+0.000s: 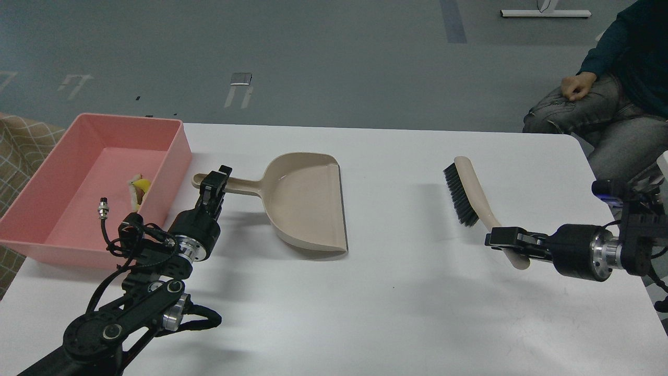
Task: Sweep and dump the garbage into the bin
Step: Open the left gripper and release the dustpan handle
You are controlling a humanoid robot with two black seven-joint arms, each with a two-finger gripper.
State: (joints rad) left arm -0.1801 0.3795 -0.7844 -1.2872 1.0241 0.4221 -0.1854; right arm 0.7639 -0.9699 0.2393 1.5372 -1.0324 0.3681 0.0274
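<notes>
Nearest the camera, the left gripper [216,183] is seen at the dustpan [308,201] handle, its fingers set about the handle's end; a firm hold cannot be told. Inside the pink bin [175,151], at the table's [396,303] left edge, the garbage [138,189] is found: yellow chunk and white slice touching, near the right wall. Between bin and brush [469,190] the dustpan lies flat, handle pointing left toward the bin. The brush handle is clamped by the right gripper [503,240], bristles facing left.
</notes>
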